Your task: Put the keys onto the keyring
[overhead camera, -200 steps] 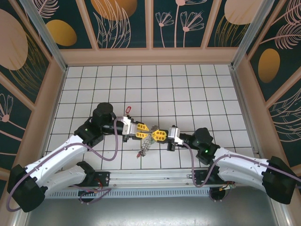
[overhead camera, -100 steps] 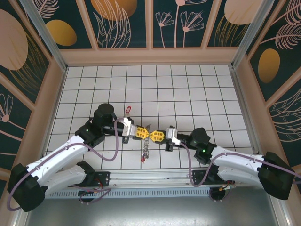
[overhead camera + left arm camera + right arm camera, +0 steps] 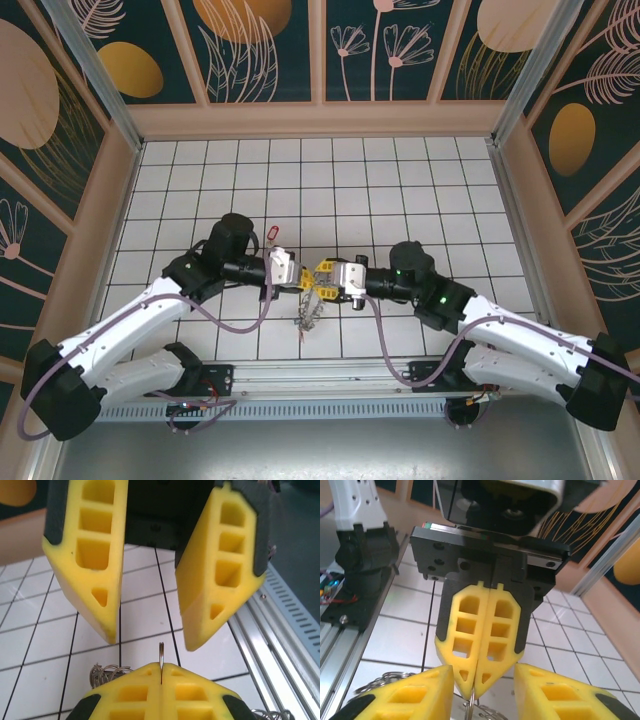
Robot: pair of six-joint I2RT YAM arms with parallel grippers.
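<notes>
Top external | tiled floor (image 3: 400,180), floral walls (image 3: 260,50) | left pincer (image 3: 304,281) clamps keyring (image 3: 161,652) | right pincer (image 3: 322,282) parted

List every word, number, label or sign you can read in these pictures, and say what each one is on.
None can be read.
The painted walls carry only leaf and flower patterns.
The yellow fingers and tiled table are unmarked.
The red key tag is too small to tell.

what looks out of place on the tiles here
One red key tag lies alone on the tiles beyond the left arm, apart from the bunch of rings and keys in the middle. The left hand pinches a thin ring edge-on.
</notes>
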